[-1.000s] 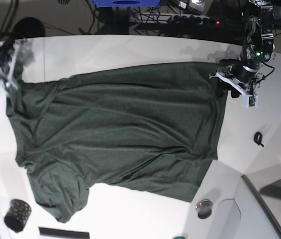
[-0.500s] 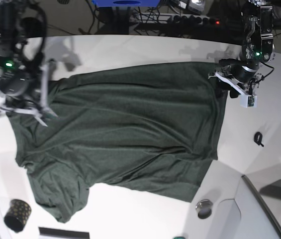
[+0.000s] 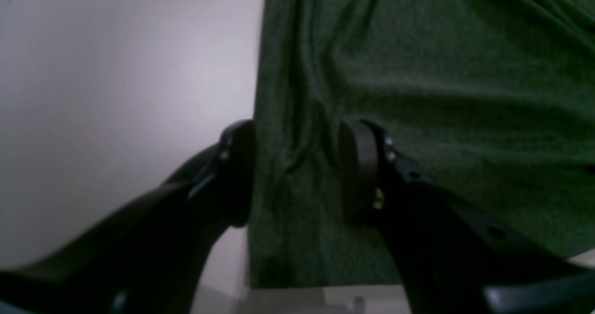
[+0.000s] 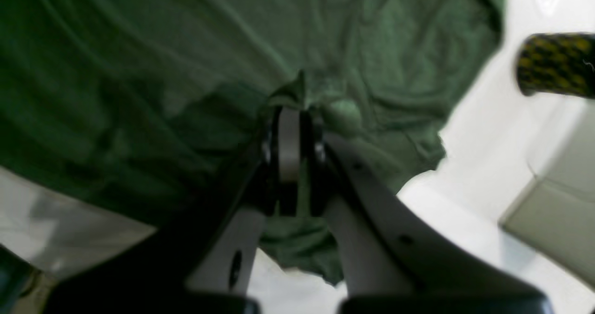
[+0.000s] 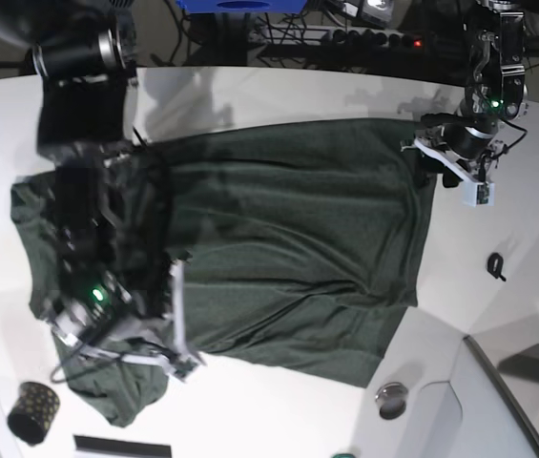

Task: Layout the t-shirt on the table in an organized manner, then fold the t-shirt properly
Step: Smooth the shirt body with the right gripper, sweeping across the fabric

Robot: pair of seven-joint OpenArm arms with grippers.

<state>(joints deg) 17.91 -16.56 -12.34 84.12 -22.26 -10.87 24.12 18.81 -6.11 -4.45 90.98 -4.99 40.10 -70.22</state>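
The dark green t-shirt lies spread across the white tabletop, creased, with one short sleeve reaching toward the black gold-dotted cup. The right pincer is over that sleeve end of the t-shirt, its jaws pressed tight together on a pinched-up ridge of green cloth; the cup shows just off the t-shirt's edge in the right wrist view. At the t-shirt's opposite, straight edge, the left pincer stands partly spread, one pad on the bare tabletop beside the hem and the other on the fabric, the hem's edge running between them without being clamped.
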